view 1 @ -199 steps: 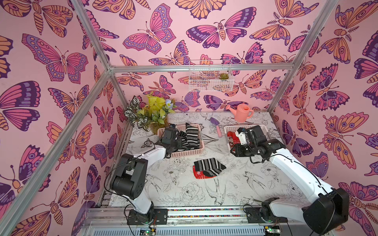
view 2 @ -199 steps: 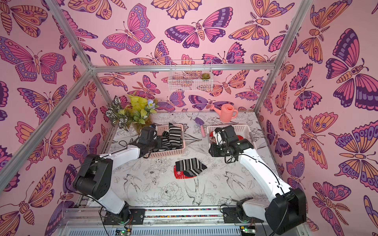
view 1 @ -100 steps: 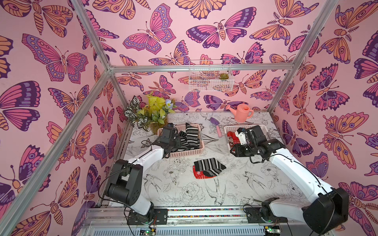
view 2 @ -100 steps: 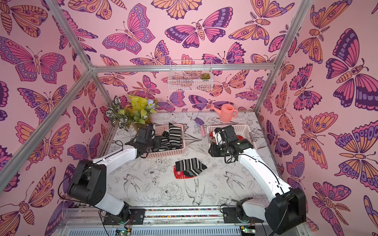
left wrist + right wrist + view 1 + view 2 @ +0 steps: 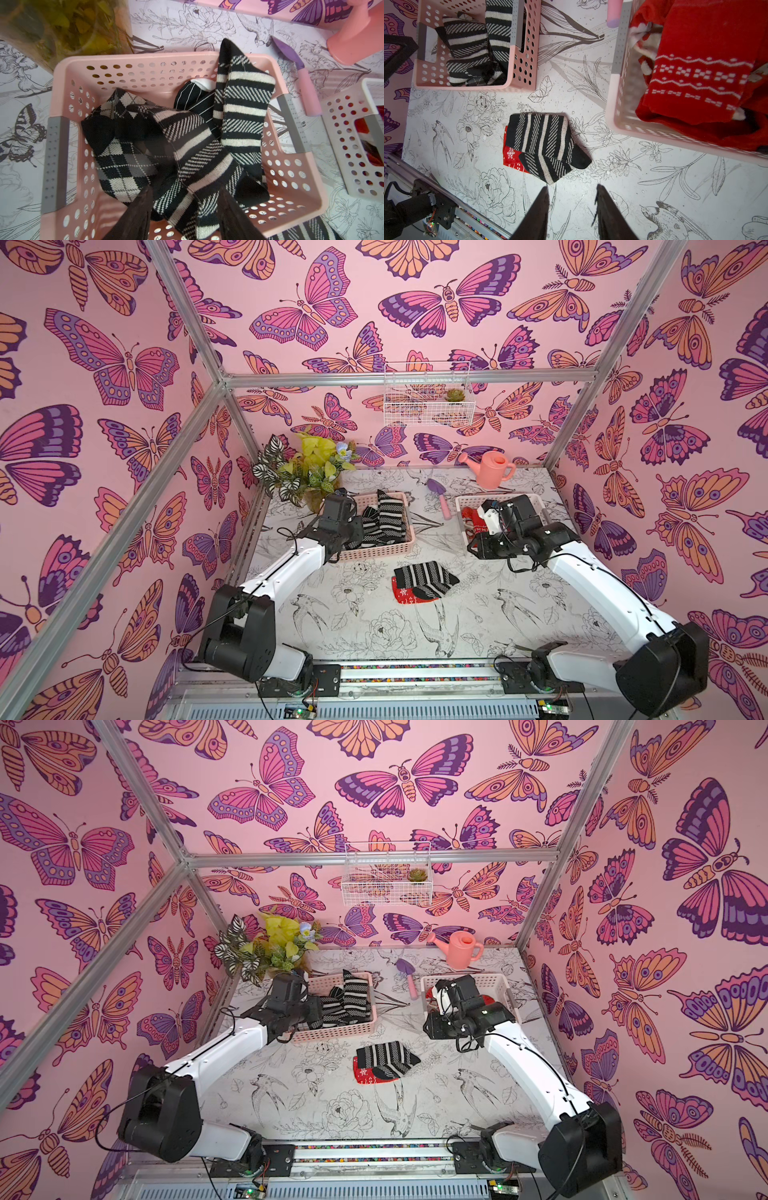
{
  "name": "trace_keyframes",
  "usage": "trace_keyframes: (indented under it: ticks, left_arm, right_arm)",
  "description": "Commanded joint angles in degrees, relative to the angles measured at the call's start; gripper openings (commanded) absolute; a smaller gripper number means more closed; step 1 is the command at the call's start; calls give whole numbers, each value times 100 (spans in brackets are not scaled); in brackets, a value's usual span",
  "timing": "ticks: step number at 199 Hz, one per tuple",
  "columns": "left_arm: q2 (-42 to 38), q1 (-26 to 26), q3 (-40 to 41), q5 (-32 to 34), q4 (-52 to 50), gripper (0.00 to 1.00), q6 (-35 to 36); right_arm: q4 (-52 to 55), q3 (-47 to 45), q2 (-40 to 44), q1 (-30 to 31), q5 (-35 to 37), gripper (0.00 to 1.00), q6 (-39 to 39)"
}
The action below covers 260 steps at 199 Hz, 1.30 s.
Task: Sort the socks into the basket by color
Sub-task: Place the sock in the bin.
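Floral tabletop (image 5: 374, 639), both top views: left gripper (image 5: 352, 540) hangs over the pink basket (image 5: 374, 549), its elbow lower than before, right gripper (image 5: 478, 549) unmoved; left wrist: jaws released, striped sock (image 5: 197, 166) beneath them (inside that basket); right wrist: jaws parted, empty, remaining socks (image 5: 542, 143) lying ahead.

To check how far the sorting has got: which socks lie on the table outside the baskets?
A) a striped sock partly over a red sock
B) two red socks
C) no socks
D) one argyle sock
A: the striped sock overlaps the red sock on the table.
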State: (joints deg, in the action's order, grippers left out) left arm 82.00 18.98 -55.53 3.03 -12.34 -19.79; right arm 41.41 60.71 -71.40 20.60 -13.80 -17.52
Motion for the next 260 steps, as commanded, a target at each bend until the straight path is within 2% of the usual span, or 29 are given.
trace_keyframes:
  ticks: [1,78,123,179,222,260]
  left_arm:
    - [-178,-35,-90,88,-337,54,-77]
    - [-507,26,-76,-178,-591,54,-362]
    - [-711,364,-57,-119,-897,54,-488]
    - [-849,1183,-21,255,-1219,56,-768]
    - [-852,2075,-49,732,-1387,57,-1025]
    - [-262,2930,-343,1057,-1679,57,-1178]
  right_arm:
    - [74,77,143,-47,-52,40,49]
    - [112,52,248,-47,22,40,56]
    - [60,-35,339,-47,76,40,12]
    - [52,-51,364,-47,174,40,-29]
    - [61,-44,393,-56,280,40,-80]
    - [61,-73,464,-60,563,40,-198]
